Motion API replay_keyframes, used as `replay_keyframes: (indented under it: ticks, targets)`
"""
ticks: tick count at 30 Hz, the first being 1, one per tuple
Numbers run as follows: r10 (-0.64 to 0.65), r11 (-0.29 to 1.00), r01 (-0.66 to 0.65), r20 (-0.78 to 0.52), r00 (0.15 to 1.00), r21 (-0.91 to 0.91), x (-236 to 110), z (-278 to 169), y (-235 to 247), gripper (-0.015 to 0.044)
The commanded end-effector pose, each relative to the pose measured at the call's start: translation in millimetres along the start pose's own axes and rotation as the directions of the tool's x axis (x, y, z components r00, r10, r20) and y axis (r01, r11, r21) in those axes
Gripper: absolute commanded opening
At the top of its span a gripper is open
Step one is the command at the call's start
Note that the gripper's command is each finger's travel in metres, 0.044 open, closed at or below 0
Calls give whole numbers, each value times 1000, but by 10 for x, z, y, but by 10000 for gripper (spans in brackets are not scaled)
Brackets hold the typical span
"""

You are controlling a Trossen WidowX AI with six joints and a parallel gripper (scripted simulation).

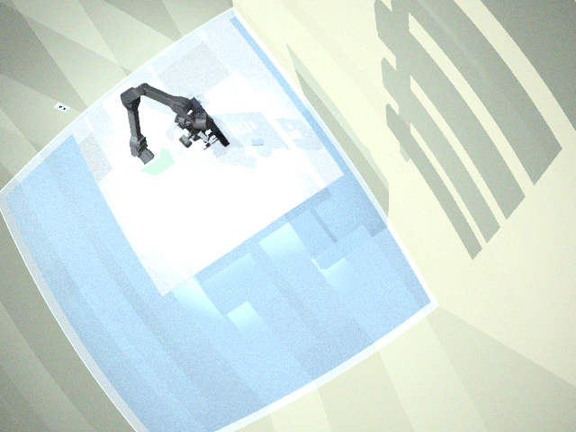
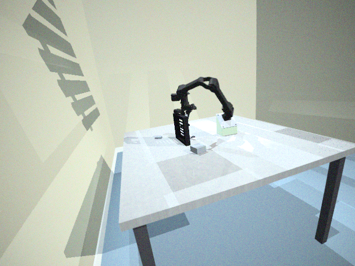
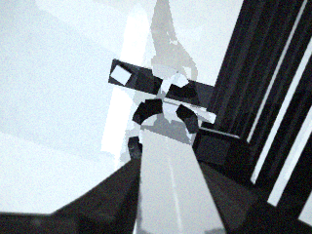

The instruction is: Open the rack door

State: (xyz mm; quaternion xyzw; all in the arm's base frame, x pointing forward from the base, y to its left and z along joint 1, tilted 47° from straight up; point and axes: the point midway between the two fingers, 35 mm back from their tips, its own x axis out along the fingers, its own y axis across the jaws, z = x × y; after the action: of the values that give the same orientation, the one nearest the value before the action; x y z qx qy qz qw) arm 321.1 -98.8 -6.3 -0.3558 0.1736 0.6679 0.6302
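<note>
The rack's dark slatted panel stands upright on the table; door and frame cannot be told apart in the top and exterior views. The pale upright handle rises toward the wrist camera beside it. My gripper points down beside the panel, and its two dark fingers close against the handle's sides. A dark bar lies across below the handle, roughly square to the panel in the wrist view. The handle's lower end and the exact finger contact are partly hidden.
The arm's base stands on a pale green box. A grey block sits close to the panel's near end. A smaller grey block lies on its other side. The table has strong light and shadow patches.
</note>
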Motion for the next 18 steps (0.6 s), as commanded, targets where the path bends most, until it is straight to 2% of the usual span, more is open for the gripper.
replay_keyframes:
  ticks: [1,10,18]
  targets:
    - [0,1000,0,1,1000,-1,3,2,-1,73]
    - [0,1000,0,1,1000,-1,3,2,-1,15]
    - [0,995,0,1,1000,97,2,24,35,15]
